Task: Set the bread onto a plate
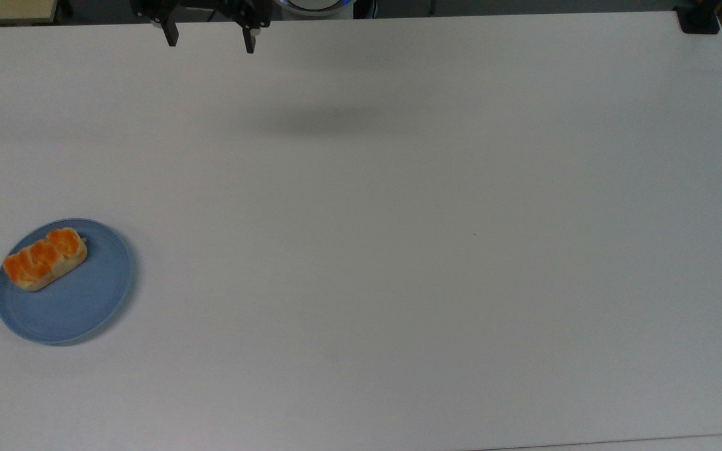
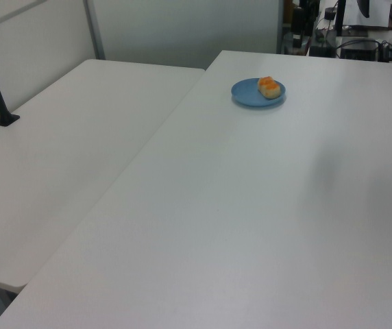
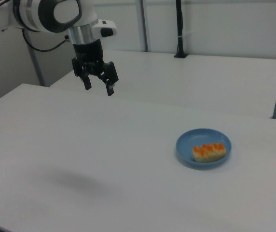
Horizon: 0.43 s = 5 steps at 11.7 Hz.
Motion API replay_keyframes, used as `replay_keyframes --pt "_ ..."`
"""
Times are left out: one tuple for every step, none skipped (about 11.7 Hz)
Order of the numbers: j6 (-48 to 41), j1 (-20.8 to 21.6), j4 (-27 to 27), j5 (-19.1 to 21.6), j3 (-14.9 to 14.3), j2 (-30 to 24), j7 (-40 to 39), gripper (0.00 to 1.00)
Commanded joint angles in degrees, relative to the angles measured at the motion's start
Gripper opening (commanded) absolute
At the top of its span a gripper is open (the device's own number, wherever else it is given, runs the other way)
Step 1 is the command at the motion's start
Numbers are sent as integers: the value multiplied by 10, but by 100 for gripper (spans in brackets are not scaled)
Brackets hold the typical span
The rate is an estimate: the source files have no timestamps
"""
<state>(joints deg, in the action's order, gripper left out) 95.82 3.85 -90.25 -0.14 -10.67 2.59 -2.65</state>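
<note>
Top view first: the plate [image 1: 64,281] sits low on the top view's left side of the white table [image 1: 398,250], round, light blue, shallow, with a raised rim and no markings; it holds the bread [image 1: 44,258] and nothing else; the loaf lies tilted across the upper-left part of the plate, resting inside the rim; a wide stretch of bare blue shows to its lower right. The bread is a small oblong loaf with pale cream sides and a lumpy, glossy orange-brown top split into rounded segments; the right view shows it [image 3: 209,152] lying lengthwise on the plate [image 3: 203,147], cream side toward the camera; the left view shows plate [image 2: 258,92] and bread [image 2: 270,87] near the table's far end. The gripper [image 1: 209,36] hangs above the table's far edge, well apart from the plate; in the right view the gripper [image 3: 98,88] is raised clear of the surface, fingers spread wide and holding nothing; a soft shadow lies on the table below.
</note>
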Motion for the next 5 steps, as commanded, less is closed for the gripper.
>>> replay_keyframes --pt "23 -8 -27 1 -2 -19 -13 100" --pt "23 -9 -27 4 -2 -19 -13 100" --pt "23 -14 -26 6 -2 -19 -14 100" --pt "24 -15 -26 8 -2 -17 -20 100" --pt "23 -14 -26 8 -2 -18 -20 100"
